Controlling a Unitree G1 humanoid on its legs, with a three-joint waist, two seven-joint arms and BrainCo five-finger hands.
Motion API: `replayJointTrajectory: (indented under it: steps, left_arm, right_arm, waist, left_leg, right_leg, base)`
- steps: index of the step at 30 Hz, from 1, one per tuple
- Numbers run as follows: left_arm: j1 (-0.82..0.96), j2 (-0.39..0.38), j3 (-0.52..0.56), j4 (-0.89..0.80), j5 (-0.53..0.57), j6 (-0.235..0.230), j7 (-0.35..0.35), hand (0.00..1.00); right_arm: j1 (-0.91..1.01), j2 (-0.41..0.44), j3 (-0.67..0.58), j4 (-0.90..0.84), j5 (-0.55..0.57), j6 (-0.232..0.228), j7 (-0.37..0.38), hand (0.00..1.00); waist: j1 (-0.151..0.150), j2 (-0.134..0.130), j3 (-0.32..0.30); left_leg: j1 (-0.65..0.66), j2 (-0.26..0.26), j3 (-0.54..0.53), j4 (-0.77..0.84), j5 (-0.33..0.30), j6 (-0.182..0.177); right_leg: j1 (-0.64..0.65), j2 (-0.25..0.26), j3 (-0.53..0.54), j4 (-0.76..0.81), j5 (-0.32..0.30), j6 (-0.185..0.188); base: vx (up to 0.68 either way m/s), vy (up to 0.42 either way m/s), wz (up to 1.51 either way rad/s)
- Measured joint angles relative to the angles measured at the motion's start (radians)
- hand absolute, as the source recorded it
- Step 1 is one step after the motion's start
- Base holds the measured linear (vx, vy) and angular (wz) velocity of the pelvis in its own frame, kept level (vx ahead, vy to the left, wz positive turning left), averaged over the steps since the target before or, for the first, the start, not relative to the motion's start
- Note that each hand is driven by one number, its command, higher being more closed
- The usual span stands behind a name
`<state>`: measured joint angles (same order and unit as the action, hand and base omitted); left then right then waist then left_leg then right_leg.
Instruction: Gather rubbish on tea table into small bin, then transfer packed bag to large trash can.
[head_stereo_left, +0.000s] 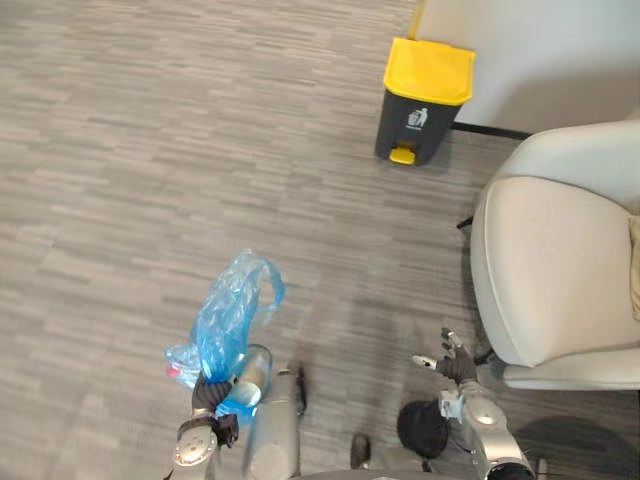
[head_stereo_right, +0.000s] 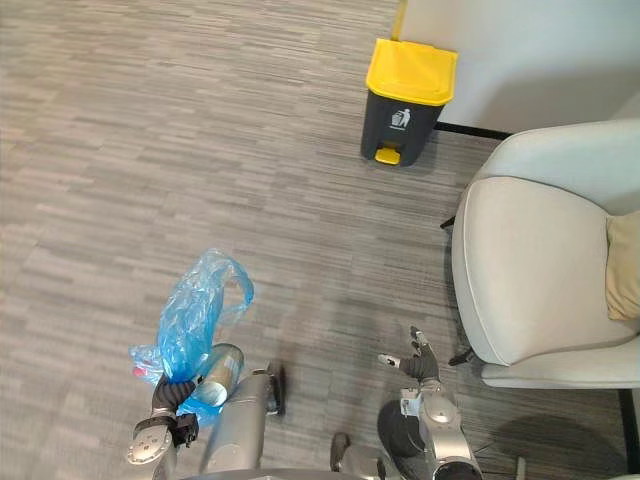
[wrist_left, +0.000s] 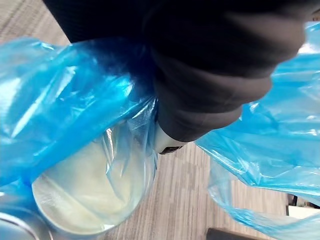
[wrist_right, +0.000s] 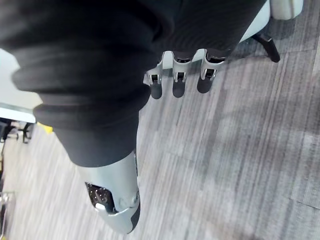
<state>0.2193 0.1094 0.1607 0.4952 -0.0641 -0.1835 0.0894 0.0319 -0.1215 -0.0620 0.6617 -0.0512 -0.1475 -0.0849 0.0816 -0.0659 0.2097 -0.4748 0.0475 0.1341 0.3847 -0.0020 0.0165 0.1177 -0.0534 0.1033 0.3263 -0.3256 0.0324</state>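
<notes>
The translucent blue plastic rubbish bag hangs from the left hand, low at the robot's left side, above the grey wood-grain floor. The hand's fingers look bunched tight round the bag's gathered neck. The loose top stands up above the fist, and a pale round container sags in the film beside it. The right hand is empty, with its fingers straight and spread, near the front corner of the cream upholstered armchair.

The step in hand appears to be carrying the packed bag to the dark grey pedal bin with a yellow lid, which stands well apart, ahead and to the right against the wall, with its lid down.

To do this well, hold the grip on the neck firm so the thin film does not slip under the weight. Carry the bag clear of the legs, and walk a line that passes left of the armchair. Stop close enough that the bag can be lifted over the rim rather than swung. The lid has to be up first, so the free right hand or the pedal is likely needed. Loosen the grip only once the bag's bulk is inside the opening.
</notes>
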Motion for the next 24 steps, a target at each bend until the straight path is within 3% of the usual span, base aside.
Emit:
replayJointTrajectory:
  steps: [2,3,4,5,7,8,9,10,11,12,13,14,16,18,19,20,22,24]
  left_arm:
    - [0.009,0.003,-0.003,-0.002,-0.001,0.002,0.003,1.00]
    - [0.009,0.008,-0.004,-0.003,-0.001,0.004,0.004,1.00]
    - [0.009,0.019,-0.010,-0.007,-0.002,0.004,0.008,1.00]
    - [0.010,0.029,-0.014,-0.020,-0.004,0.001,0.018,1.00]
    - [0.008,0.049,-0.013,-0.044,-0.005,-0.003,0.023,1.00]
    - [0.006,0.058,-0.013,-0.049,-0.006,-0.003,0.022,1.00]
    - [-0.004,0.062,-0.011,-0.055,-0.007,-0.003,0.021,1.00]
    - [-0.013,0.064,-0.010,-0.054,-0.008,-0.003,0.022,1.00]
    - [-0.021,0.065,-0.009,-0.053,-0.008,-0.003,0.022,1.00]
    - [-0.023,0.071,-0.010,-0.053,-0.007,-0.003,0.022,1.00]
    - [-0.020,0.069,-0.009,-0.051,-0.007,-0.003,0.022,1.00]
    - [-0.035,0.049,-0.019,-0.030,-0.003,-0.002,0.020,1.00]
    - [-0.037,0.046,-0.026,-0.028,-0.002,-0.002,0.018,1.00]
    - [-0.043,0.024,-0.026,-0.017,-0.003,-0.002,0.018,1.00]
    - [-0.039,0.008,-0.031,-0.013,-0.003,-0.001,0.018,1.00]
    - [-0.038,0.003,-0.043,-0.011,-0.004,-0.001,0.016,1.00]
    - [-0.032,0.002,-0.053,-0.011,-0.004,-0.001,0.006,1.00]
    - [-0.023,0.002,-0.052,-0.014,-0.004,-0.001,0.000,1.00]
  right_arm:
    - [-0.002,0.009,0.000,0.001,-0.009,0.000,-0.001,0.00]
    - [-0.003,0.012,0.000,0.003,-0.020,0.001,-0.001,0.00]
    - [-0.002,0.014,0.001,0.005,-0.034,0.001,-0.001,0.00]
    - [-0.003,0.016,0.004,0.002,-0.039,0.001,-0.002,0.00]
    - [-0.010,0.016,0.017,-0.010,-0.045,0.001,-0.004,0.00]
    - [-0.014,0.016,0.023,-0.013,-0.051,0.001,-0.004,0.00]
    - [-0.026,0.014,0.025,-0.012,-0.067,0.002,-0.004,0.00]
    - [-0.023,0.013,0.023,-0.010,-0.069,0.004,-0.004,0.00]
    - [-0.017,0.012,0.021,-0.010,-0.070,0.006,-0.005,0.00]
    - [0.006,0.007,0.019,-0.011,-0.073,0.008,-0.007,0.00]
    - [0.018,0.003,0.019,-0.011,-0.076,0.011,-0.007,0.00]
    - [0.033,-0.018,0.015,-0.009,-0.076,0.026,-0.007,0.00]
    - [0.031,-0.012,-0.003,-0.025,-0.076,0.027,-0.007,0.00]
    - [0.023,-0.016,-0.011,-0.030,-0.076,0.033,-0.007,0.00]
    - [0.016,-0.003,-0.011,-0.044,-0.075,0.041,-0.009,0.00]
    - [0.027,0.008,-0.016,-0.061,-0.065,0.039,-0.017,0.00]
    - [0.014,0.016,-0.017,-0.060,-0.056,0.036,-0.024,0.00]
    - [-0.005,0.008,-0.020,-0.054,-0.056,0.037,-0.029,0.00]
  waist:
    - [-0.018,-0.009,0.010]
    - [-0.017,-0.008,0.014]
    - [-0.025,-0.002,0.017]
    - [-0.039,0.005,0.019]
    - [-0.042,0.017,0.022]
    - [-0.047,0.020,0.023]
    - [-0.062,0.027,0.028]
    - [-0.071,0.025,0.028]
    - [-0.071,0.029,0.030]
    - [-0.072,0.015,0.023]
    - [-0.075,0.004,0.016]
    - [-0.088,0.035,0.015]
    - [-0.100,0.048,0.014]
    - [-0.091,0.077,0.029]
    - [-0.084,0.090,0.037]
    - [-0.068,0.079,0.041]
    - [-0.058,0.057,0.035]
    - [-0.053,0.055,0.037]
  left_leg:
    - [0.102,-0.023,0.040,0.085,-0.138,0.029]
    - [0.147,-0.027,0.047,0.085,-0.163,0.033]
    - [0.250,-0.030,0.065,0.053,-0.195,0.040]
    - [0.342,-0.028,0.074,-0.003,-0.210,0.044]
    - [0.439,-0.012,0.088,-0.080,-0.220,0.033]
    - [0.461,-0.008,0.089,-0.097,-0.223,0.027]
    - [0.498,0.004,0.084,-0.125,-0.233,0.011]
    - [0.541,0.019,0.084,-0.149,-0.244,-0.007]
    - [0.565,0.024,0.083,-0.158,-0.252,-0.021]
    - [0.627,0.024,0.071,-0.161,-0.286,-0.076]
    - [0.648,0.025,0.055,-0.157,-0.304,-0.098]
    - [0.669,0.059,0.024,-0.105,-0.320,-0.122]
    - [0.609,0.093,0.002,0.054,-0.287,-0.153]
    - [0.499,0.158,0.002,0.354,-0.149,-0.146]
    - [0.428,0.210,0.008,0.538,-0.166,-0.122]
    - [0.363,0.222,0.022,0.631,-0.225,-0.107]
    - [0.268,0.209,0.073,0.586,-0.265,-0.078]
    - [0.185,0.188,0.103,0.423,-0.272,-0.065]
  right_leg:
    - [-0.123,-0.038,0.022,0.433,0.076,0.250]
    - [-0.161,-0.049,0.005,0.552,0.076,0.245]
    - [-0.230,-0.093,-0.079,0.690,0.057,0.186]
    - [-0.296,-0.126,-0.185,0.709,0.027,0.110]
    - [-0.411,-0.142,-0.295,0.625,-0.006,0.049]
    - [-0.449,-0.142,-0.321,0.575,-0.007,0.046]
    - [-0.503,-0.132,-0.368,0.424,0.005,0.041]
    - [-0.524,-0.106,-0.390,0.222,0.071,0.023]
    - [-0.526,-0.089,-0.392,0.128,0.119,0.017]
    - [-0.520,-0.061,-0.371,-0.052,0.260,-0.003]
    - [-0.513,-0.055,-0.349,-0.059,0.352,-0.017]
    - [-0.514,-0.047,-0.352,0.049,0.385,-0.068]
    - [-0.510,-0.042,-0.371,0.108,0.295,-0.081]
    - [-0.432,0.007,-0.371,0.088,0.244,-0.108]
    - [-0.348,0.043,-0.365,0.042,0.227,-0.117]
    - [-0.278,0.057,-0.344,-0.004,0.212,-0.123]
    - [-0.202,0.057,-0.314,-0.075,0.205,-0.118]
    - [-0.143,0.057,-0.281,-0.132,0.191,-0.112]
  base:
    - [0.66,0.191,-0.35]
    - [0.62,0.175,-0.37]
    - [0.57,0.151,-0.27]
    - [0.57,0.133,-0.22]
    - [0.48,0.055,-0.23]
    - [0.53,-0.002,-0.08]
    - [0.55,-0.047,0.10]
    - [0.56,-0.067,0.15]
    - [0.71,-0.150,0.20]
    - [0.62,-0.165,0.25]
    - [0.88,-0.271,0.49]
    - [0.61,-0.206,0.44]
    - [0.63,-0.243,0.22]
    - [0.57,-0.213,-0.23]
    - [0.53,-0.136,-0.39]
    - [0.50,-0.113,-0.43]
    - [0.46,-0.061,-0.45]
    - [0.45,0.025,-0.48]
